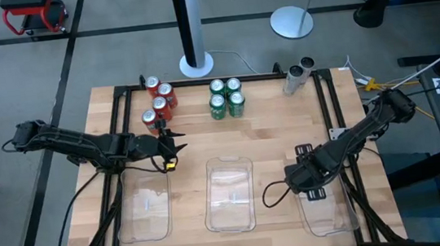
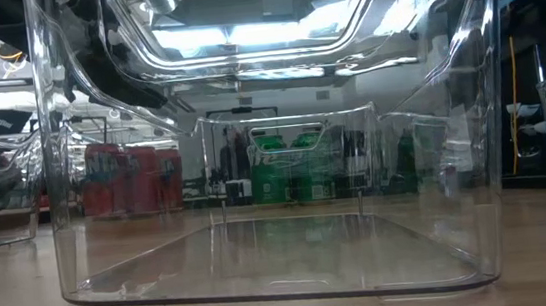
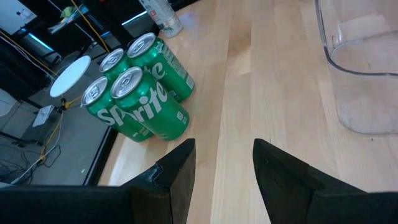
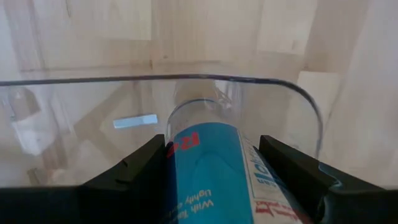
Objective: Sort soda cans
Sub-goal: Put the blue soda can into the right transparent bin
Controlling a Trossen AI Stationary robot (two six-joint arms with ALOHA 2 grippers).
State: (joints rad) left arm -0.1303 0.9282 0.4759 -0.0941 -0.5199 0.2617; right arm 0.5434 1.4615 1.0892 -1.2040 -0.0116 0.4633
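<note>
Right pincer [image 4: 214, 177] is closed on a silver-blue can [image 4: 214, 180] and holds it tilted over the rim of the right clear tray [image 4: 261, 81]. Left pincer [image 3: 224, 165] is open and empty above the worktop [image 3: 249, 74], its arm stretched low, with four green cans [image 3: 140, 87] reading "Sprite" just ahead of it.

Three clear plastic trays sit in a row along the near edge of the wooden table [image 1: 270, 134]: a left tray [image 1: 146, 213], a middle tray [image 1: 231, 192] and a right tray [image 1: 327, 210]. The middle tray fills the low view, its walls reflecting ceiling lights. Beyond the table's far edge, a white round lamp base [image 1: 291, 22] and a dark post on a white foot [image 1: 196, 63] stand on the grey floor.
</note>
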